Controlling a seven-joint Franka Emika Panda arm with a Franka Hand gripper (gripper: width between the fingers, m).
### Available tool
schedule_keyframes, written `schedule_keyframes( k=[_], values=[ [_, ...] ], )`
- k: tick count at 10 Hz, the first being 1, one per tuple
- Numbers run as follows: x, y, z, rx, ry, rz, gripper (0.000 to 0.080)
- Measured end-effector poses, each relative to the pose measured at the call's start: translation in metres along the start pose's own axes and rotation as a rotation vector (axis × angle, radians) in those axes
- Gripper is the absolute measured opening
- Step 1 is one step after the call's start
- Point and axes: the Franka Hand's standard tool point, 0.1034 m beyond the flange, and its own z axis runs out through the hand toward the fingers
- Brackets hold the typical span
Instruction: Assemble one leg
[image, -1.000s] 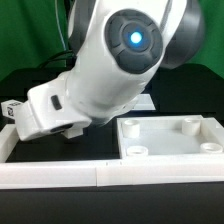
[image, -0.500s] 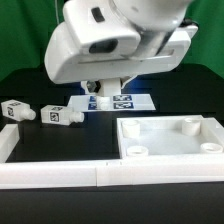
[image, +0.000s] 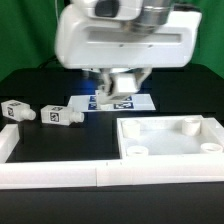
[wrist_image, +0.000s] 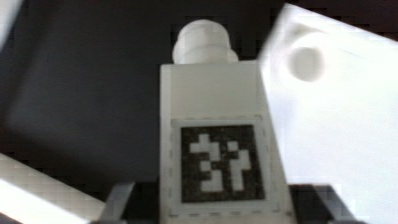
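Where the leg (wrist_image: 217, 110) is held: between the fingers of the gripper (image: 118, 86), lifted off the table.
Gripper: clenched on the leg.
Tagged face: turned toward the wrist camera.
Loose legs (image: 18, 110) (image: 62, 116): two, laid at the exterior view's left.
Tray piece (image: 205, 128): set at the exterior view's right.

White square leg (wrist_image: 210, 120), tagged face, round peg tip, gripped aloft
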Motion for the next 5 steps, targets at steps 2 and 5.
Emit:
schedule_keyframes(
  k=[2, 5],
  values=[
    [0.034, -0.034, -0.010, 0.037, 0.121, 0.085, 0.0285],
    [0.061, -0.046, -0.028, 0.037, 0.315, 0.138, 0.0286]
  ],
)
